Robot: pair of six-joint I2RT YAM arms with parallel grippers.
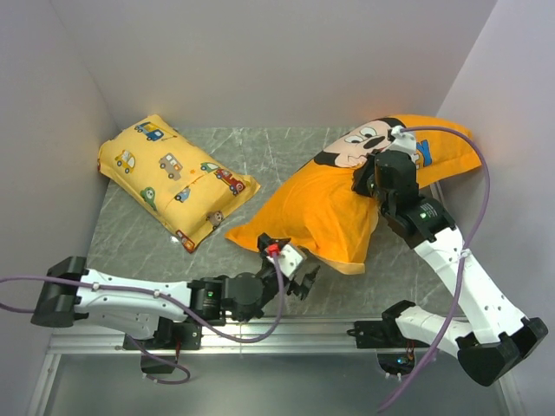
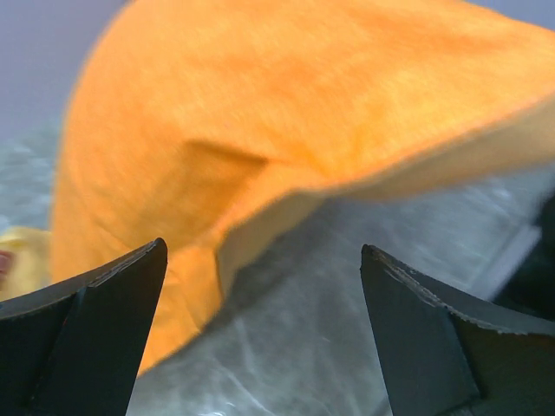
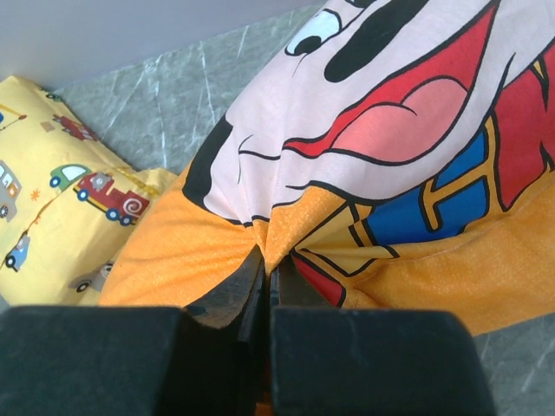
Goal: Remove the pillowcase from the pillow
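Note:
The orange pillowcase (image 1: 329, 208) with the Mickey Mouse face hangs from my right gripper over the middle and right of the table. It looks full, but the white pillow is hidden. My right gripper (image 1: 362, 180) sits on top of the case just below the face. In the right wrist view it (image 3: 269, 253) is shut on a pinched fold of the pillowcase (image 3: 390, 130). My left gripper (image 1: 305, 276) is open and empty, raised at the case's near edge. In the left wrist view it (image 2: 262, 249) faces the pillowcase (image 2: 286, 95), whose hem shows the paler reverse side.
A smaller yellow cushion (image 1: 173, 178) printed with little vehicles lies at the back left, close to the case's left corner; it also shows in the right wrist view (image 3: 61, 191). Grey walls close in the grey marbled table (image 1: 130, 234) on three sides.

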